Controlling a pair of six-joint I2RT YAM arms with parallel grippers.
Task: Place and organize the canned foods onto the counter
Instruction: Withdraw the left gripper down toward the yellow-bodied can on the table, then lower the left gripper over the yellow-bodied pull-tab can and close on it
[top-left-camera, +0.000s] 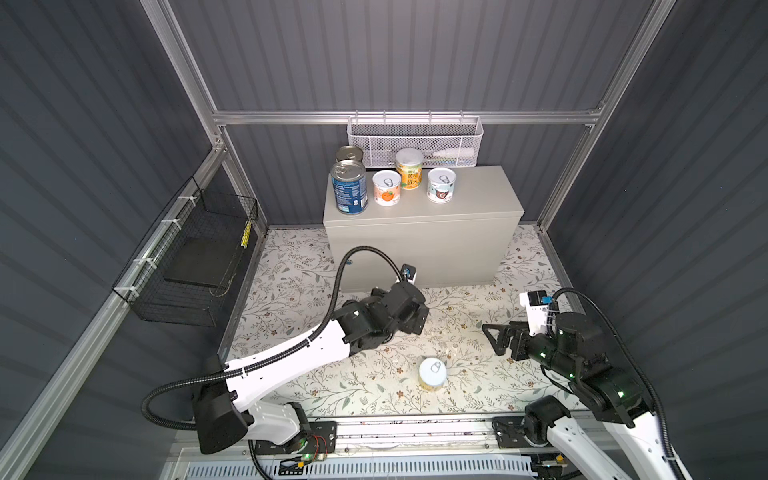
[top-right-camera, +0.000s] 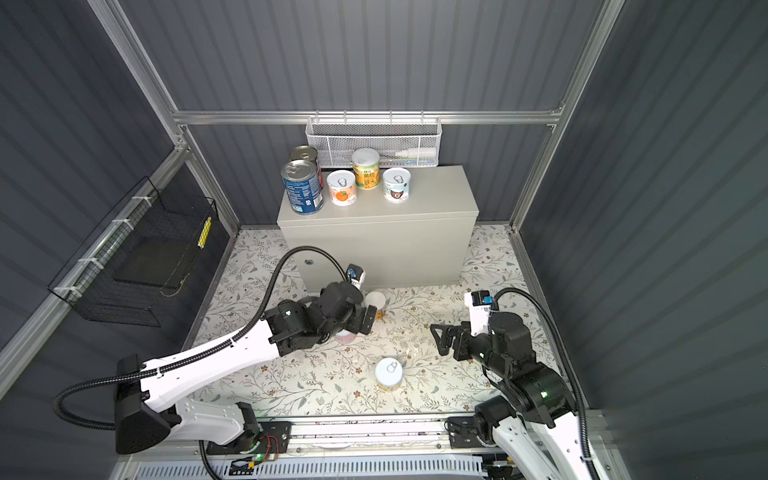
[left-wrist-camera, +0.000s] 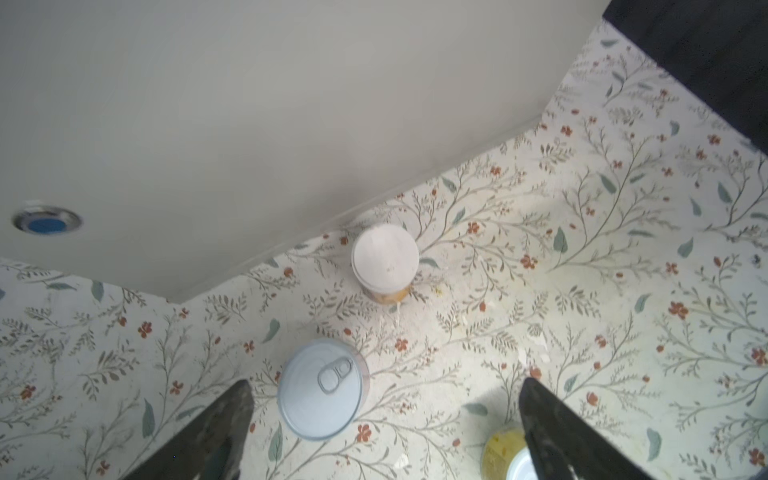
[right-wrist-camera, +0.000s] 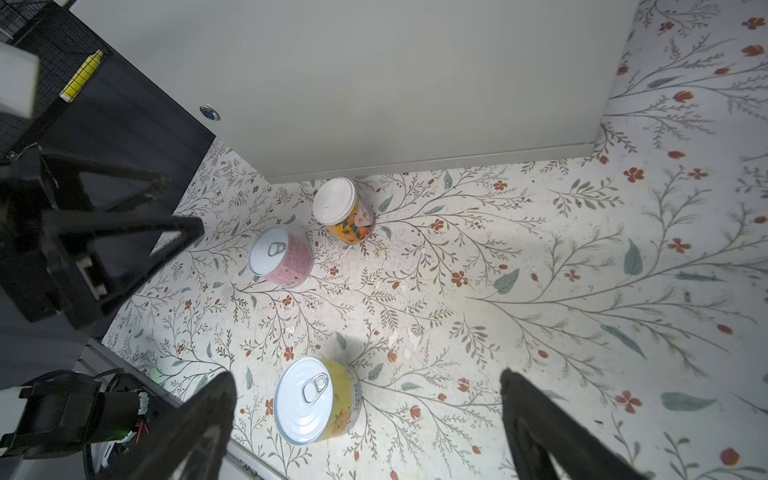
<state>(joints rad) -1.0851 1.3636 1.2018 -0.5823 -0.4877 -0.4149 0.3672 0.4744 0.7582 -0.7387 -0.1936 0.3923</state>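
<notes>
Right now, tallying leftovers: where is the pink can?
In a top view the pink can stands just left of middle on the flowered mat, under the open left pincer, beside the orange can.

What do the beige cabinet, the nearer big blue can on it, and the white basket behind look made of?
Cabinet: likely painted sheet metal, matte, with crisp folded edges. Blue can: metal, shiny silver pull-tab lid, glossy printed label. Basket: perforated metal mesh, white coated, probably.
</notes>
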